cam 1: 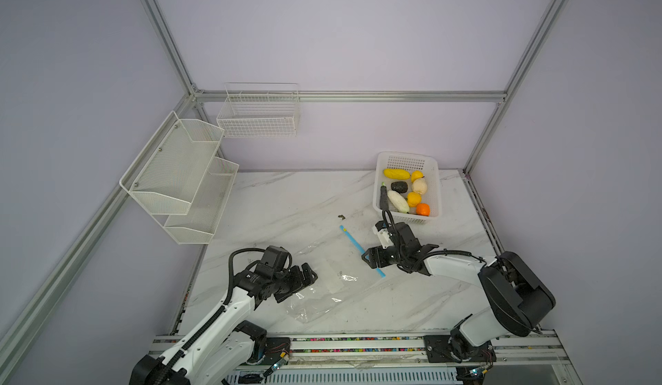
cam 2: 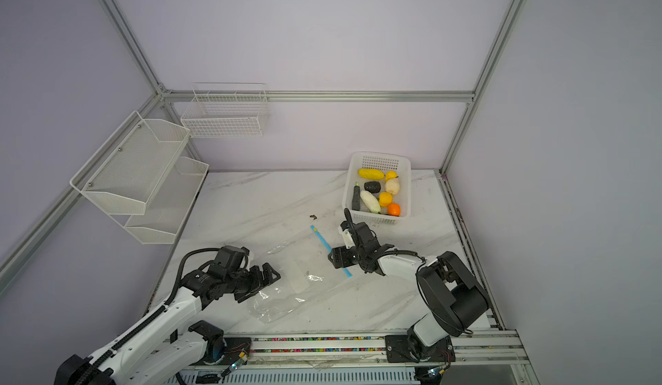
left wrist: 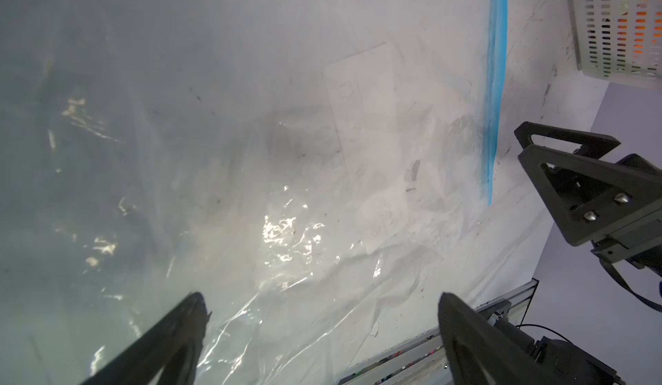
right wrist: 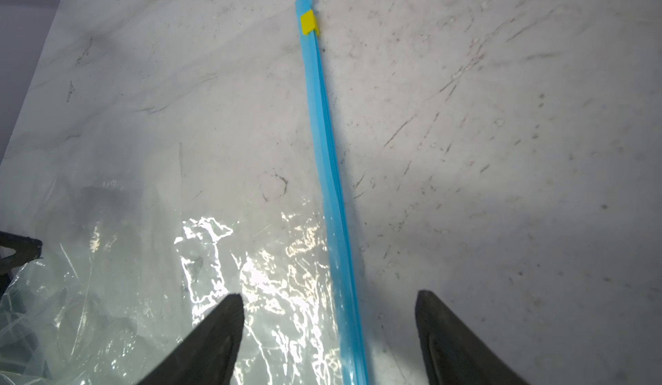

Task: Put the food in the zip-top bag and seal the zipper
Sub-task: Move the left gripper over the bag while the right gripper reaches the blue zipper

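The zip-top bag (cam 1: 322, 293) (cam 2: 283, 297) lies flat and crinkled on the marble table. Its light-blue zipper (cam 1: 353, 240) (right wrist: 324, 121) runs along the mouth, with the yellow slider (right wrist: 308, 22) at the far end. My right gripper (cam 1: 370, 260) (right wrist: 329, 295) is open and hovers over the zipper, one finger on each side of the strip. At the bag's other edge my left gripper (cam 1: 300, 287) (left wrist: 321, 295) stands open above the plastic, holding nothing. The food (cam 1: 396, 174) (cam 2: 370, 174), yellow, orange, white, cream and dark pieces, sits in the white perforated basket (cam 1: 406, 155).
A two-tier mesh rack (cam 1: 179, 175) hangs on the left wall and a wire basket (cam 1: 259, 114) on the back wall. A small dark scrap (cam 1: 341, 216) lies beyond the slider. The arm rail (cam 1: 358, 343) runs along the table's front edge.
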